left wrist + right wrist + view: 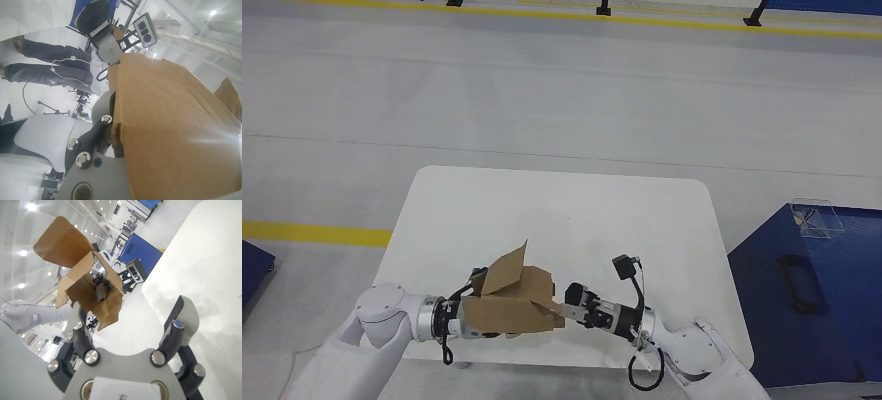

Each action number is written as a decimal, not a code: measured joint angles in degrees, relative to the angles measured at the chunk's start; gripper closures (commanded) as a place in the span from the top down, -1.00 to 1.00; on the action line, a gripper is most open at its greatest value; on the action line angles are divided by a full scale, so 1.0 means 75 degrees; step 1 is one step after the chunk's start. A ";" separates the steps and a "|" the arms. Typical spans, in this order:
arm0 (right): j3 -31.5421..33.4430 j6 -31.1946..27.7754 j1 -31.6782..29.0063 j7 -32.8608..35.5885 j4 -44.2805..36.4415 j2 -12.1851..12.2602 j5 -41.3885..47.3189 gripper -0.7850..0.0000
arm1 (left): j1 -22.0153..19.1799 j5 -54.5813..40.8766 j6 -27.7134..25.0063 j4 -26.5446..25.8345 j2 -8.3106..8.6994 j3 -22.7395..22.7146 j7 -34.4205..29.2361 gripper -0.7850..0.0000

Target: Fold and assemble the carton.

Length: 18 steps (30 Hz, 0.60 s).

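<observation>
The brown carton [510,296] is partly unfolded and held above the table's front edge, with one flap [508,268] sticking up. My left gripper [468,303] is shut on a carton wall at its left end. One of its fingers [100,291] shows inside the carton [83,283] in the right wrist view, and the carton's panel [170,123] lies right against the left wrist camera beside a finger [105,47]. My right gripper [130,313] is open just off the carton's right end [567,300], with one finger [76,311] beside a lower flap.
The white table [562,210] stretches away behind the carton. A blue cabinet [812,290] stands to the right of the table, with a clear plastic box [814,215] on top.
</observation>
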 measured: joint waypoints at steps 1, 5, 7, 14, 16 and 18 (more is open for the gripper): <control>-0.0087 0.0039 0.0023 -0.0044 0.0004 -0.0018 -0.0079 1.00 | -0.0025 0.0009 0.0050 0.0013 -0.0004 0.0016 0.0058 -1.00; -0.0401 0.0066 0.0116 -0.0106 0.0029 -0.0083 -0.0169 1.00 | -0.0077 0.0013 0.0206 0.0074 -0.0018 0.0071 0.0227 -1.00; -0.0541 0.0028 0.0149 -0.0102 0.0023 -0.0111 -0.0160 1.00 | -0.0113 -0.0012 0.0307 0.0137 -0.0027 0.0094 0.0325 -1.00; -0.0794 0.0040 0.0210 -0.0148 -0.0009 -0.0166 -0.0265 1.00 | -0.0202 -0.0089 0.0396 0.0285 -0.0050 0.0160 0.0366 -1.00; -0.0825 0.0066 0.0263 -0.0210 0.0052 -0.0183 -0.0305 1.00 | -0.0210 -0.0084 0.0370 0.0289 -0.0051 0.0165 0.0353 -1.00; -0.0802 0.0057 0.0286 -0.0264 0.0107 -0.0188 -0.0283 1.00 | -0.0212 -0.0081 0.0327 0.0278 -0.0050 0.0157 0.0322 -1.00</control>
